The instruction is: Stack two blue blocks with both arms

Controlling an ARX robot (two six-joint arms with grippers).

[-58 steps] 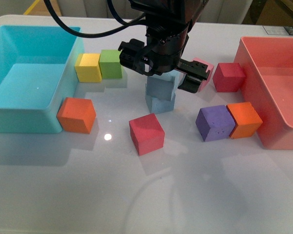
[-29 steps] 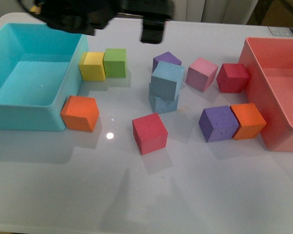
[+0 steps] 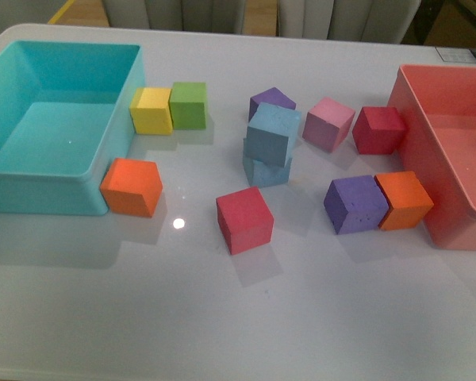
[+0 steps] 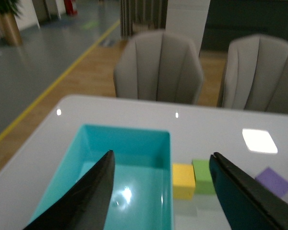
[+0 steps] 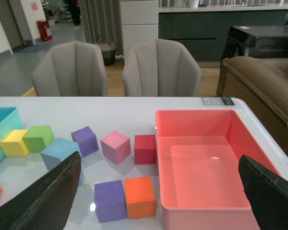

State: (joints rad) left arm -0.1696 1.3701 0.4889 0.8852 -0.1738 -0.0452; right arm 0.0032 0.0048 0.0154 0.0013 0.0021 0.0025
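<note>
Since the top blue block (image 3: 272,132) sits skewed on the lower blue block (image 3: 266,170), it may topple; left claw (image 4: 158,191) is about half open and right claw (image 5: 158,201) wide open, empty, well above.

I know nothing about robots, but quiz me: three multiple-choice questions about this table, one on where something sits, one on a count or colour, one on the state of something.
1. Where is the yellow cube?
A. beside the turquoise bin
B. inside the pink bin
C. on the red cube

2. How many purple cubes are on the table?
A. one
B. two
C. four

3. How do the blue blocks stand?
A. side by side
B. one on the other
C. in a bin

Answers:
1 A: the yellow cube sits by the turquoise bin wall.
2 B: one purple cube behind the stack, another beside an orange one.
3 B: the upper blue block rests, twisted, on the lower.
</note>
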